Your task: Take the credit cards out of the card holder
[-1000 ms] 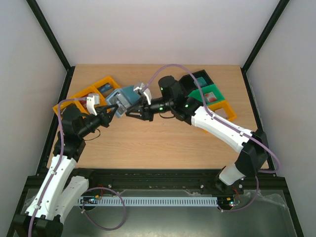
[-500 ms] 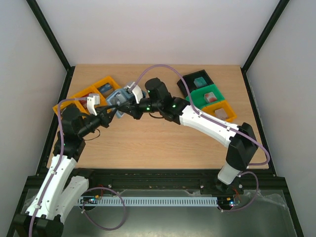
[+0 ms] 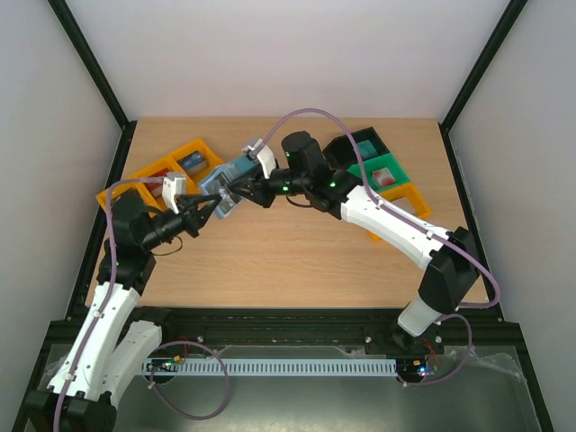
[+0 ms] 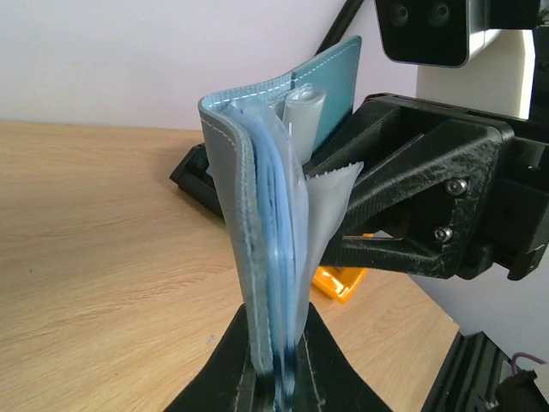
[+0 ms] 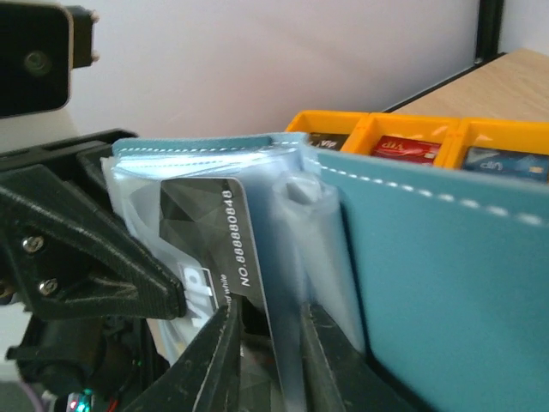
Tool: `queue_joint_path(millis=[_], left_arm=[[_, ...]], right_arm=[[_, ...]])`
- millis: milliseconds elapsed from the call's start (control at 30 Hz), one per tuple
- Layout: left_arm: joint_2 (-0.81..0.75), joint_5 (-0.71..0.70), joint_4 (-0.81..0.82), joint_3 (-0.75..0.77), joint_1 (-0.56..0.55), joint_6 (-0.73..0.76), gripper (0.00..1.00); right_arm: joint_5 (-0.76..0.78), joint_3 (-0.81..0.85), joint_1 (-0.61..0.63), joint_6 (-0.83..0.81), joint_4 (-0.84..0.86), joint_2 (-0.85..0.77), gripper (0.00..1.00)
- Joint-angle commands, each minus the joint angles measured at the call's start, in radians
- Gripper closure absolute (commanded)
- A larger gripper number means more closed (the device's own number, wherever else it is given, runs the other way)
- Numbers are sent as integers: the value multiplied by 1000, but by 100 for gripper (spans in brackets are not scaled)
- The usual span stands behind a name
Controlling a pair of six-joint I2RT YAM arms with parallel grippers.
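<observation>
The blue-teal card holder point(image 3: 229, 180) stands open above the table, and my left gripper point(image 3: 209, 205) is shut on its lower edge. In the left wrist view the card holder point(image 4: 257, 215) rises upright from my left gripper point(image 4: 279, 378), clear pockets fanned out. My right gripper point(image 3: 241, 191) reaches into it from the right. In the right wrist view a dark credit card point(image 5: 210, 232) with white numbers sits in a clear pocket beside the teal cover point(image 5: 429, 283). My right gripper point(image 5: 268, 360) stands narrow around the card's edge and the pocket. A dark gap shows by the left finger.
Orange trays point(image 3: 184, 157) with blocks lie behind the holder at the back left. A black tray point(image 3: 360, 144), a green tray point(image 3: 387, 171) and another orange tray point(image 3: 409, 202) sit at the back right. Bare wood fills the near half of the table point(image 3: 297, 261).
My right gripper pushed left into the holder, then drew back a little to the right and turned. The holder and my left gripper shifted slightly up and right.
</observation>
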Motion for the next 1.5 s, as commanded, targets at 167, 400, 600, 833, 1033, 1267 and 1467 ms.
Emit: queue_joint_path(millis=[167,400,600,833,1033,1267,1467], left_arm=[[-55,290,220,-34,-5,66,98],[-48,248,281,-54,-10,29,98],[-37,221,294,-58,-13,11,98],[-45,225,325,-80,-15,-41,85],[-52,264,351,-86,-15,-78,79],[-52,259,354,-86,-15,-75,91],[-56,228,332,-85,-11,-98,98]], right_arm=[[-89,-6,-14,-190,-139,-60,77],[-330,-43,1,-269,-137,-105,87],[-335,-38,25,-265,-118,-97,98],[-381,-57,19,-288,-104,-129,98],[-377,-89,-37,-246,-61,-161,98],[-329,-95,-64,-260,-98,-192,98],[-275,-116,-102,-269,-120,-242,98]])
